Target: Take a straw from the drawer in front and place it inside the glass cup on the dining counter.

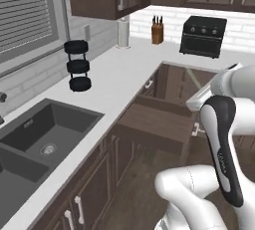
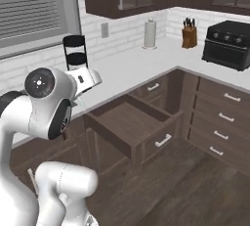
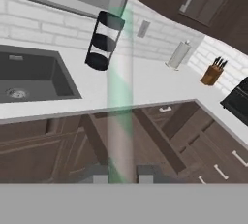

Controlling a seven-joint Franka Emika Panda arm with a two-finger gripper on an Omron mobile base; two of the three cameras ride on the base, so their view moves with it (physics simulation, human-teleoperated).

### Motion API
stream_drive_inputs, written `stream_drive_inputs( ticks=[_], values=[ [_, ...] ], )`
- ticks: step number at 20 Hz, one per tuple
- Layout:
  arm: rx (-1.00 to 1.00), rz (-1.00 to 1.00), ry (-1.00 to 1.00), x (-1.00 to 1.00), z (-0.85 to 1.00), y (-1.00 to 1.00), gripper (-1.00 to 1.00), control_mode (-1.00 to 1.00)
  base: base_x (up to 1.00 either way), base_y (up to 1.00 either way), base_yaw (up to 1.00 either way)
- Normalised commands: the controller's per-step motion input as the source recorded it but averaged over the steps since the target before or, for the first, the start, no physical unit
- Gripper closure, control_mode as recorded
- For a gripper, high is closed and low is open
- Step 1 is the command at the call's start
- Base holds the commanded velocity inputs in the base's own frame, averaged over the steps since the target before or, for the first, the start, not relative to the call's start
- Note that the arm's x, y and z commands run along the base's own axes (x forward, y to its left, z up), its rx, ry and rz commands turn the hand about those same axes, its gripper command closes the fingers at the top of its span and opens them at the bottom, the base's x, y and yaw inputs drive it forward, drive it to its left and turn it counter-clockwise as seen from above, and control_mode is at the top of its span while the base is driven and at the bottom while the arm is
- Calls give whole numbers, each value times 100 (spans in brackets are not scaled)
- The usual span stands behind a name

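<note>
- Gripper (image 3: 119,174) pressed together on the straw (image 3: 119,97); the straw runs lengthwise up the hand view from between the fingertips, pinched at one end so the free end can enter a cup.
- Drawer (image 2: 129,122) stands pulled out and looks bare inside; hand is raised above it, near the white worktop (image 1: 114,74).
- Judgement: extraction done; carry to the dining counter remains.

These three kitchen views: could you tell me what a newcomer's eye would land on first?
First the drawer, pulled wide open under the white worktop. Then the pale greenish straw, which in the hand view rises from between the shut gripper's tips, clear of the drawer. Behind, a black three-ring rack stands by the dark sink.
</note>
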Motion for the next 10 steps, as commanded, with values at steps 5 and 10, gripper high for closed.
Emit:
stream_drive_inputs(
  ticks=[5,10],
  values=[
    [0,0,0,0,0,0,100,100,-9,-21,-45],
    [0,0,0,0,0,0,100,100,-5,-38,-73]
  ],
)
